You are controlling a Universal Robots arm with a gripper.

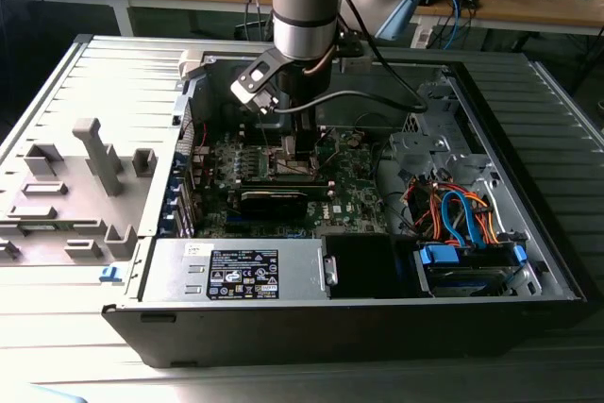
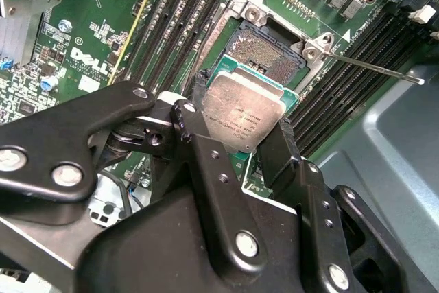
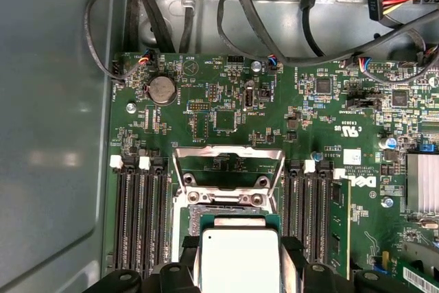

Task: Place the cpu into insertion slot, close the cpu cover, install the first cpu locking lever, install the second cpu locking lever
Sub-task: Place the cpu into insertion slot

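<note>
**Floor:** What have the fingers (image 2: 274, 152) got?

**Operator:** From my console, the gripper (image 2: 241, 111) is clamped on the cpu (image 2: 240, 101). One black finger presses on each of two opposite edges. The grey metal top faces the camera in both wrist views.

**Floor:** And where is the chip against the insertion slot (image 2: 264, 49)?

**Operator:** It is over the slot's near part, on the side where the fingers are. The far part of the slot's dark contact field shows bare past the chip's edge. I cannot tell whether the chip touches the slot or hangs just above it.

**Floor:** The cpu cover?

**Operator:** In the first wrist view the cpu cover (image 3: 228, 151) is swung open. It is a silver frame with a square window, and it stands beyond the slot on the side toward the round coin battery (image 3: 162, 90). Green board shows through the window.

**Floor:** Any lever?

**Operator:** In the second wrist view I see one thin metal lever (image 2: 374, 66). It reaches out from a corner of the slot's silver frame and runs across the black memory slots (image 2: 343, 104) beside the slot.

**Floor:** The wider picture?

**Operator:** In the exterior view the arm (image 1: 302, 7) comes straight down into the open computer case (image 1: 528, 139). Its gripper is low over the slot, near the middle of the green motherboard (image 1: 354, 197). Orange and blue cables (image 1: 462, 214) lie well off from the slot, toward the exterior view's right.
</note>
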